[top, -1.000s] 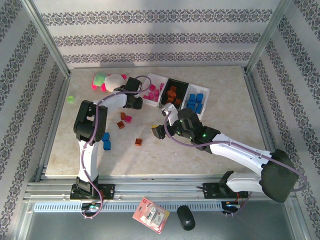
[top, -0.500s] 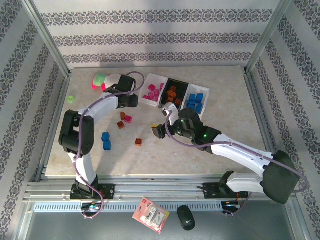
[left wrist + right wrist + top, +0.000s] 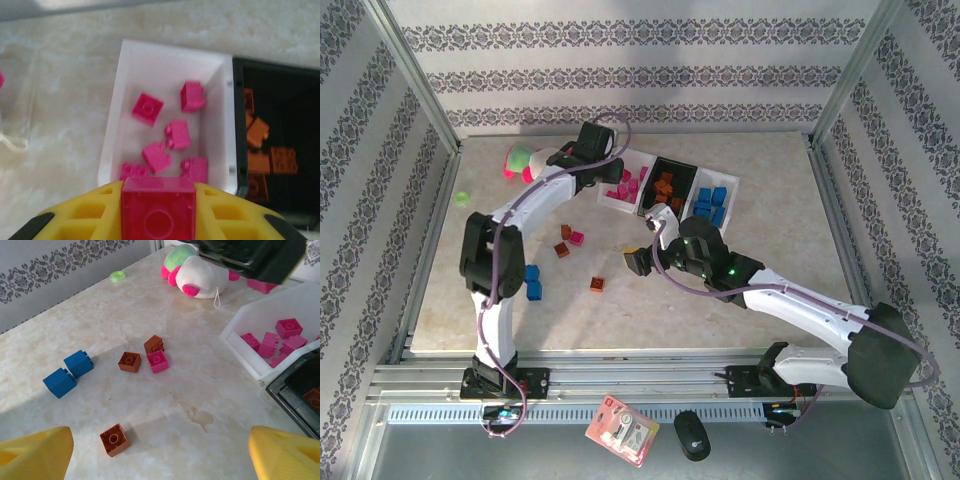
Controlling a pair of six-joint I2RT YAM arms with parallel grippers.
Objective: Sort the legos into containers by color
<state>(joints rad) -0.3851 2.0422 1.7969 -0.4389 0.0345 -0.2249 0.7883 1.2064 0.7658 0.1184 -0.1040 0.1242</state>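
Observation:
My left gripper (image 3: 158,192) is shut on a magenta lego (image 3: 158,215), held above the near end of the left white container (image 3: 114,125), where several pink legos (image 3: 177,134) lie. Beside it, the black container (image 3: 300,95) holds orange-brown legos (image 3: 260,131). From the top, that gripper (image 3: 603,168) hangs at the left white container's (image 3: 645,158) left edge; the black one (image 3: 677,163) and the right white one (image 3: 733,186), with blue legos, follow. My right gripper (image 3: 160,455) is open, raised over the table beside a loose orange lego (image 3: 114,439).
Loose on the table lie two blue legos (image 3: 70,372), three orange-brown ones (image 3: 129,361) and a pink one (image 3: 157,361). A pink-white plush toy (image 3: 523,160) and a small green piece (image 3: 462,198) sit at the back left. Patterned walls enclose the table.
My left arm has risen beside the left white container, carrying the magenta lego. The right arm has barely moved.

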